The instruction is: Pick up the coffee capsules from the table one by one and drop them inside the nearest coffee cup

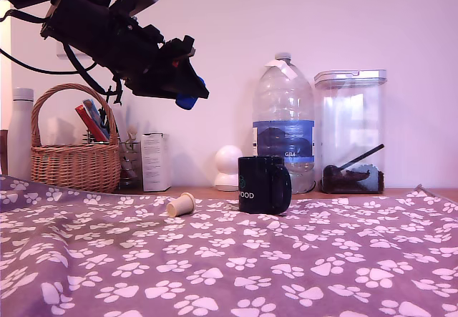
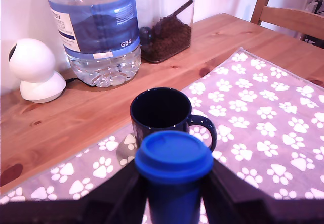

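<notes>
Gripper (image 2: 173, 193) is clamped on the blue capsule (image 2: 173, 163), body pinched between the two dark fingers (image 2: 119, 196), flanged rim showing above them. In the exterior view the gripper (image 1: 187, 96) is held high, well above the table (image 1: 300, 274) and off to that view's left of the black cup (image 1: 263, 184). In the wrist view the cup's open mouth (image 2: 161, 114) is seen just beyond the capsule.

Handling, judged: the capsule is taken to be very light, thin-walled and stiff, with a smooth tapered body that could slip or dent if over-squeezed. A grip across the body just under the flange, as it is now, looks right. The cup is glossy and rigid, likely heavy enough not to shift when a capsule is dropped in.

The beige capsule (image 1: 181, 205) is lying on its side on the cloth, to the exterior view's left of the cup and a little apart from it. It would be best taken across its tapered body; rolling is a risk.

Hard to make out: the fingertips are hidden by the capsule and cut off at the frame edge. The cup's inside is dark, so contents cannot be told. The beige capsule is not seen in the wrist view. Only a sliver of blue is visible in the exterior view.
</notes>
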`<state>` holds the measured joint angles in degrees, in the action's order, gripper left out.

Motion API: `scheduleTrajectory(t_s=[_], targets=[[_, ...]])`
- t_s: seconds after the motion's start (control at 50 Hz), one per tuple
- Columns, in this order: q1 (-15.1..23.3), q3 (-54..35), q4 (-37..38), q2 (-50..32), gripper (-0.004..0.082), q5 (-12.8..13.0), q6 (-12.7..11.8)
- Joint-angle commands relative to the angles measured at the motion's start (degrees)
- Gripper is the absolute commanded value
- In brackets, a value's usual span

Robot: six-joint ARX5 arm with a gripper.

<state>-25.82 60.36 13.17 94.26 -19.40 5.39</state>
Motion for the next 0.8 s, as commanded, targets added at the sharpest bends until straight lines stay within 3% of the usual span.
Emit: scheduleTrajectory(t_s=[0.0,0.38,0.78], targets=[[0.2,-0.2,1.2,-0.6,0.0219,0.3,-0.6],[0.2,-0.2,2.4,-0.6,0.0219,0.3,-0.6],[-0.7,-0.3,10.7,2.6,0.0219,-0.4,-0.6]])
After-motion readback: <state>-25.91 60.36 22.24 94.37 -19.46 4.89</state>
